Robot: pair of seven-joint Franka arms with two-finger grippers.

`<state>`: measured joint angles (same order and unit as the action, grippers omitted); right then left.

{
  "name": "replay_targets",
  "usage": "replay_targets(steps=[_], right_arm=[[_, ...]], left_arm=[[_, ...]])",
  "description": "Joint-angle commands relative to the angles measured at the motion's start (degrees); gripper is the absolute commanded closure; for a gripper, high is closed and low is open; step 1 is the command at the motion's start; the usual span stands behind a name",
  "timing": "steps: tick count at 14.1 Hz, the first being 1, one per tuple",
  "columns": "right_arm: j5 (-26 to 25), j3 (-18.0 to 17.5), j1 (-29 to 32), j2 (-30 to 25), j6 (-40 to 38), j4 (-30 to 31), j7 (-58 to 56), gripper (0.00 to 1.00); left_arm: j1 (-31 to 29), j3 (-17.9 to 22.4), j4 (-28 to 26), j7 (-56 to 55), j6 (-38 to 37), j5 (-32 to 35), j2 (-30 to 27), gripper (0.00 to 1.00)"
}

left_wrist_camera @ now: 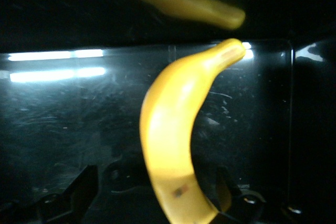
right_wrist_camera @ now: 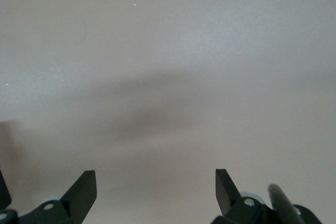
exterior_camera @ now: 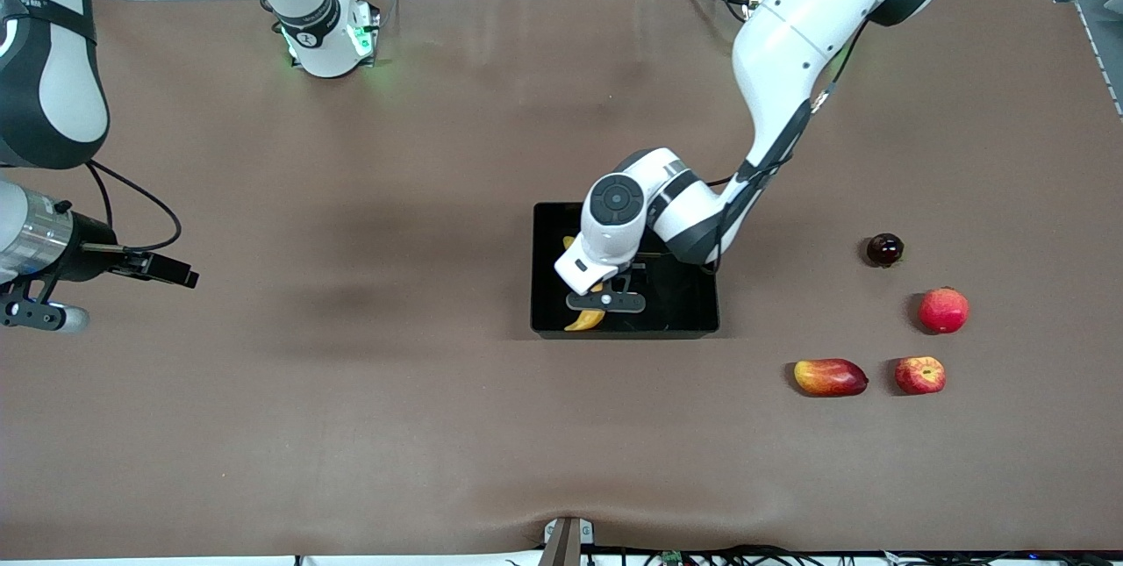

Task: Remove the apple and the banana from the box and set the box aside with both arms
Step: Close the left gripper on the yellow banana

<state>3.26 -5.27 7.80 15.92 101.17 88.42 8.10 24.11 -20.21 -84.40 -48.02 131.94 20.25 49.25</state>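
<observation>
Yellow banana lying inside the glossy black box at mid-worktop, curved along the box end nearer the right arm, one tip near the wall closest to the front camera. Left gripper low over it inside the box, fingers spread wide either side of the banana with a gap showing, nothing clamped. Red apple with yellow streaks on the brown worktop toward the left arm's end, nearer the camera than the box, just beside an oval red-yellow fruit. Round red fruit and small dark maroon fruit farther from the camera. Right gripper waiting above bare worktop at the right arm's end, fingers wide apart and empty.
</observation>
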Motion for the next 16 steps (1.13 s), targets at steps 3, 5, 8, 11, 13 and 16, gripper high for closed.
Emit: replay_targets(steps=[3,5,8,11,13,16], right_arm=[[0.3,-0.2,0.0,0.3,-0.5,-0.3,0.6,0.00],[0.4,-0.3,0.4,0.3,-0.5,-0.9,0.7,0.00],[0.5,-0.3,0.1,0.3,-0.4,-1.1,0.7,0.00],[0.5,-0.3,-0.3,0.3,-0.4,-2.1,3.4,0.00],[1.0,-0.4,-2.0,0.3,-0.4,-2.1,5.9,0.00],[1.4,-0.4,-5.6,0.3,-0.4,-2.1,13.3,0.00]], left_arm=[[1.1,0.5,2.0,-5.7,3.1,1.1,3.6,0.98],[1.1,0.5,2.0,-5.3,2.3,1.4,2.6,1.00],[1.0,0.5,2.0,-5.1,-2.3,1.6,-1.1,1.00],[0.2,-0.1,3.8,-5.0,-7.1,1.5,-3.1,1.00],[0.1,-0.1,4.0,-4.9,-7.4,1.6,-4.9,1.00],[-0.3,0.2,4.0,-3.1,-10.7,1.6,-7.8,1.00]])
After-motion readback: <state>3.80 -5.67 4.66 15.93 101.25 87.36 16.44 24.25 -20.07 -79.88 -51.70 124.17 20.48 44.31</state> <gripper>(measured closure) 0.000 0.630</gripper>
